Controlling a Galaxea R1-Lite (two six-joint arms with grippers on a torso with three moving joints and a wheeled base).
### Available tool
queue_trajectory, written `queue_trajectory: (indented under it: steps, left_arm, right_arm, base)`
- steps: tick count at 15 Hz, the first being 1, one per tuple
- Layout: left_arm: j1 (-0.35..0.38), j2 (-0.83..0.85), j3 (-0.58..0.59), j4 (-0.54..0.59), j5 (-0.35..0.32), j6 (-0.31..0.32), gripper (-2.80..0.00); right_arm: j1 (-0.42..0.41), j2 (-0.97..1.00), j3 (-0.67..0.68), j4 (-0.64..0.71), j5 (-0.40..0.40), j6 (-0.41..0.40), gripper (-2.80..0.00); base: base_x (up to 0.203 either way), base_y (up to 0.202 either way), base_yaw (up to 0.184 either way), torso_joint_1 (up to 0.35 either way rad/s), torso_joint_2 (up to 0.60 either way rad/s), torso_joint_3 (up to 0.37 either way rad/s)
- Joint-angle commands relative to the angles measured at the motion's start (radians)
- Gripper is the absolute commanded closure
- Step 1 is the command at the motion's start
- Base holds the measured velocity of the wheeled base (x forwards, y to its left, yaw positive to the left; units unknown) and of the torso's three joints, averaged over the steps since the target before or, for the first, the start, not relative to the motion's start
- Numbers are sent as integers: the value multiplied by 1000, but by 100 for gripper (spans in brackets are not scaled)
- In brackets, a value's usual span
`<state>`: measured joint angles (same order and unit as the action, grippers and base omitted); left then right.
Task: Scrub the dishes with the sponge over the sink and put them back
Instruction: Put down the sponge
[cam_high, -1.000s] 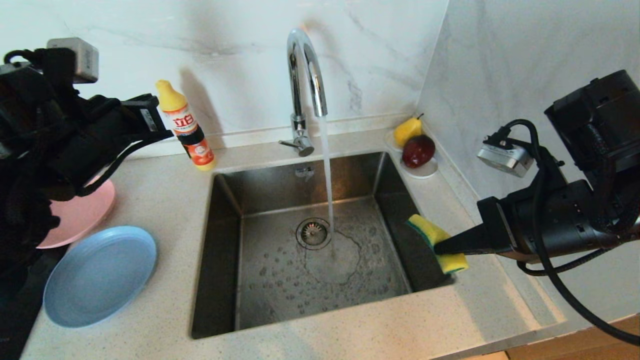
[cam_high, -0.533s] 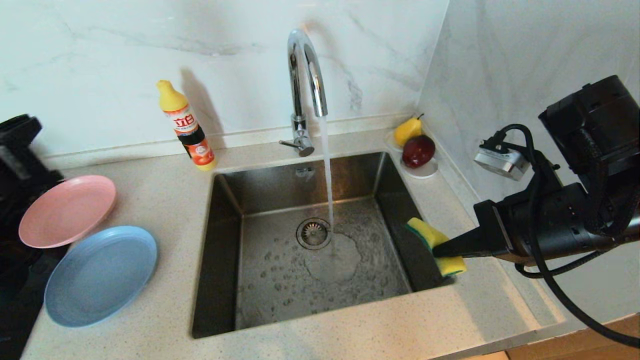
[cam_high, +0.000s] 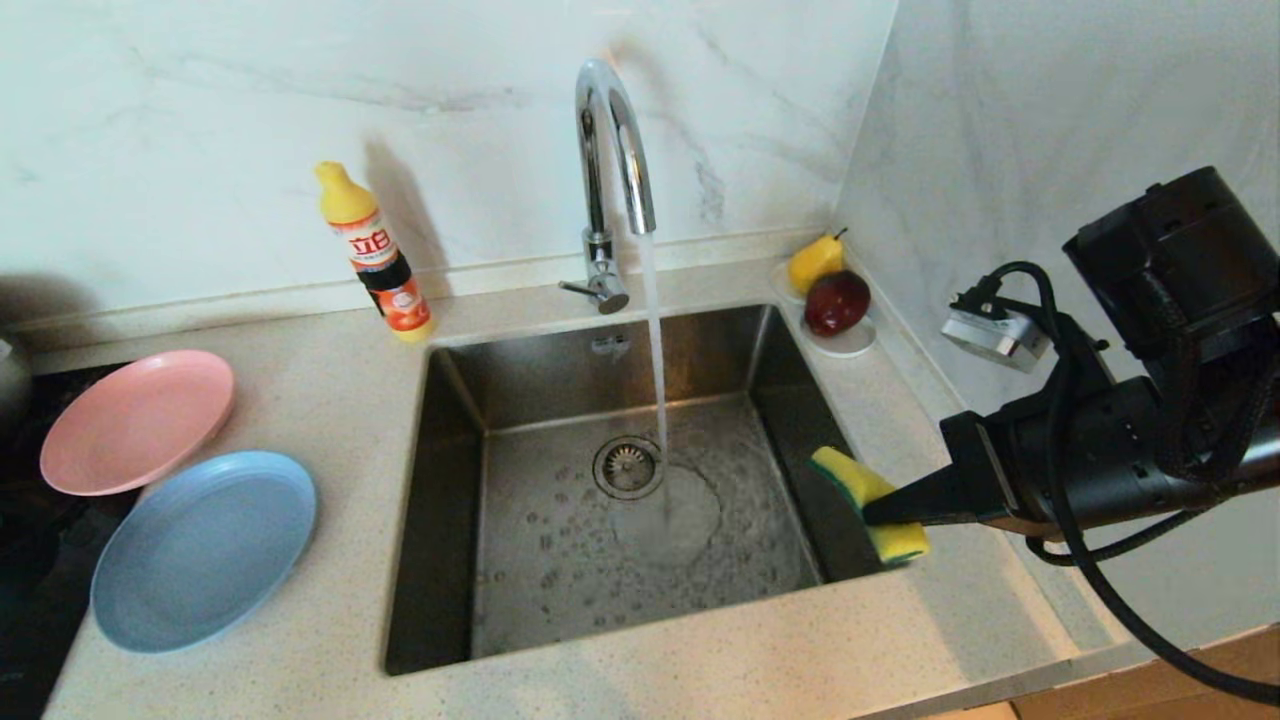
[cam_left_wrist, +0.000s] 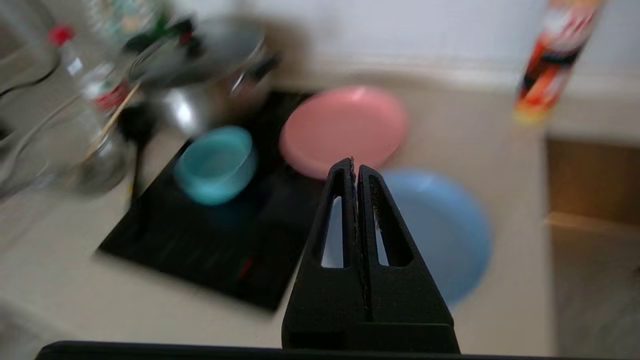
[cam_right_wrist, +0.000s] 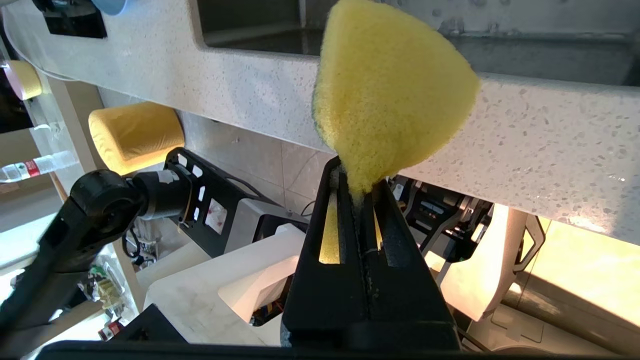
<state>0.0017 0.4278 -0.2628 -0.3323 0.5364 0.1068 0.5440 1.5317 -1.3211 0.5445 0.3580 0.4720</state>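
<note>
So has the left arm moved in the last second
Yes. A second ago it hung over the pink plate beside the detergent bottle; it has since pulled away off the head view's left edge, uncovering the plate. Its tool is shut and empty.

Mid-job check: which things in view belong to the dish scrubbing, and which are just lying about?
Job: sponge in the shut right hand, sink, tap, pink plate, blue plate, teal bowl, shut empty left hand.

Lying about: soap bottle, pear, red fruit, saucer, pot.

Two plates (cam_high: 137, 420) (cam_high: 203, 549), one bowl (cam_left_wrist: 216, 164) (teal), one sponge (cam_high: 868, 490), one sink (cam_high: 440, 480).
</note>
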Motion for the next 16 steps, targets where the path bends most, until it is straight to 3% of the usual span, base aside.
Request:
queue_trajectory:
  steps: [1, 4, 5, 8, 9, 16]
  left_arm:
    - [35, -194, 127, 67, -140, -5, 0]
    - [31, -251, 263, 105, -379, -11, 0]
    - [29, -294, 277, 141, -422, -12, 0]
    - [22, -433, 254, 388, -548, -7, 0]
    - [20, -427, 250, 393, -583, -3, 0]
    - [20, -426, 252, 386, -587, -10, 0]
  right_arm:
    - [4, -2, -1, 3, 2, 2, 0]
    - [4, -18, 0, 6, 1, 2, 0]
    - [4, -21, 4, 5, 0, 2, 0]
    - [4, -30, 14, 3, -1, -1, 0]
    - [4, -31, 16, 3, -1, -1, 0]
    - [8, -72, 14, 10, -10, -26, 0]
  base:
    - [0, 0, 0, 0, 0, 0]
    - [0, 0, 0, 0, 0, 0]
    - [0, 0, 0, 0, 0, 0]
    - [0, 0, 0, 0, 0, 0]
    - [0, 0, 0, 0, 0, 0]
    - [0, 0, 0, 0, 0, 0]
